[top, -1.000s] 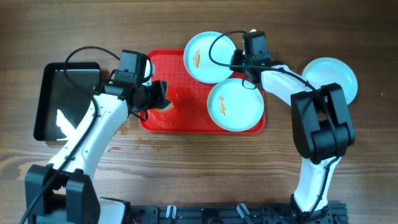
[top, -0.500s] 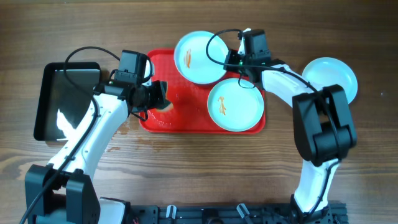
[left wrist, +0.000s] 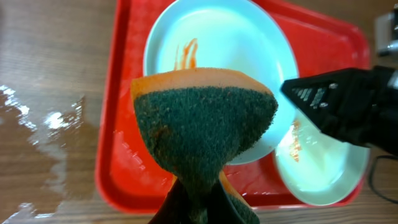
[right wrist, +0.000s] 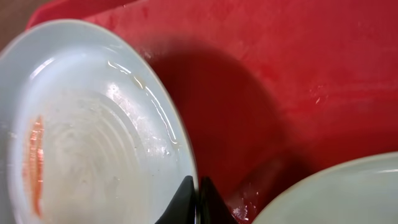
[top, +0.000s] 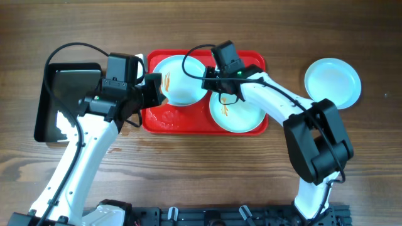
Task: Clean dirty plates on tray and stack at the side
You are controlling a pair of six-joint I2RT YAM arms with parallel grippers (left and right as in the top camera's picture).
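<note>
Wooden worktop [top: 207, 176] from above: red tray [top: 169, 120] centre, black tray [top: 63, 94] left, a lone plate [top: 333, 81] far right. Right wrist view alone shows the right end effector [right wrist: 196, 202] pinched shut on the rim of the orange-smeared plate [right wrist: 93, 137], over the tray. Left wrist view: left end effector [left wrist: 199, 202] clamps a green-faced sponge [left wrist: 205, 130], blocking part of that plate.

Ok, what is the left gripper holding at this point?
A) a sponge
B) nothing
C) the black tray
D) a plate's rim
A: the left wrist view shows the left gripper shut on an orange sponge with a green scouring face, held close to the plate with the orange smear.
</note>
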